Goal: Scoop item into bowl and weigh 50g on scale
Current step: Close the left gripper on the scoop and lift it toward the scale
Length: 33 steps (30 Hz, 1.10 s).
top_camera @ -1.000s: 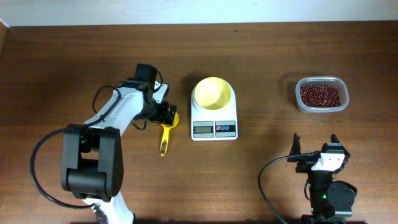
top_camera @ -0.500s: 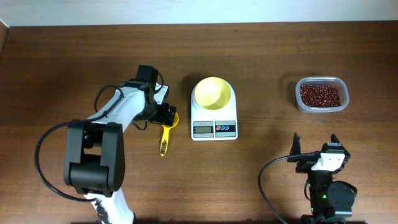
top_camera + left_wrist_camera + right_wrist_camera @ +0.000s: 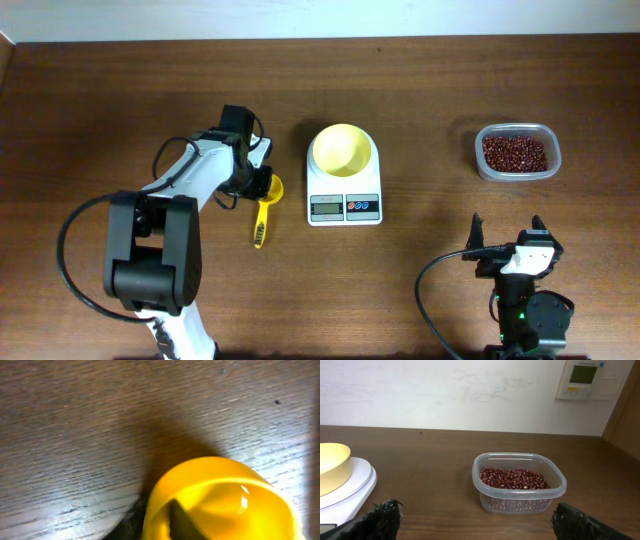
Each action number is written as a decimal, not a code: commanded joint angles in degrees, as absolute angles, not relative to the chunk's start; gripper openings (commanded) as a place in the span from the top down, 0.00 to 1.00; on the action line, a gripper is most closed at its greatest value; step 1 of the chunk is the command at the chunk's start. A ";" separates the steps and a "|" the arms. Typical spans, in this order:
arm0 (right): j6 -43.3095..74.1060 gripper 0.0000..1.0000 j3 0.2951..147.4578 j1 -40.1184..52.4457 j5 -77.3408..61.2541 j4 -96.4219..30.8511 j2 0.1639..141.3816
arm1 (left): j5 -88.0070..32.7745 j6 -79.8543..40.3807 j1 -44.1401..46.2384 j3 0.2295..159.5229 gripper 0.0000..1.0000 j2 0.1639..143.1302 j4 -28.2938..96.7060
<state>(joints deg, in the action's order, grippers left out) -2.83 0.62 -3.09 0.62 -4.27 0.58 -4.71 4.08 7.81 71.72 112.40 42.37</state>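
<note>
– Two grippers to log. Left one?
– Left gripper (image 3: 262, 184) is down at the table (image 3: 100, 100), closed on the cup end of the yellow scoop (image 3: 260, 218). In the wrist view one dark finger (image 3: 182, 521) sits inside the cup, the other against its outer wall.
– Right one?
– Right gripper (image 3: 507, 228) is empty and spread wide, at the near edge, well apart from everything.
– Beans?
– All beans (image 3: 516, 152) lie in the clear tub (image 3: 517, 126) at the far right, well apart from the scale.
– Bowl and scale?
– Yellow bowl (image 3: 341, 148) stands upright on the back of the white scale (image 3: 345, 208), with no beans in it. The display cannot be read. The scoop lies just left of the scale, handle toward the near edge
</note>
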 commanded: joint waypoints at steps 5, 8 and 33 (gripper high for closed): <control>-2.74 0.01 0.32 -2.63 0.91 -4.69 0.21 | -4.93 4.38 7.73 71.29 1.00 113.67 42.00; -2.74 0.01 0.32 -2.63 0.91 -4.69 0.21 | -4.93 4.38 7.73 71.29 1.00 113.67 42.02; -2.74 0.01 0.32 -2.63 0.91 -4.69 0.21 | -5.10 4.34 7.29 98.54 1.00 108.07 62.04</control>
<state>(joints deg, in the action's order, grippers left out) -2.83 0.62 -3.09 0.62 -4.27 0.58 -5.15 4.10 7.70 96.84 112.12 61.63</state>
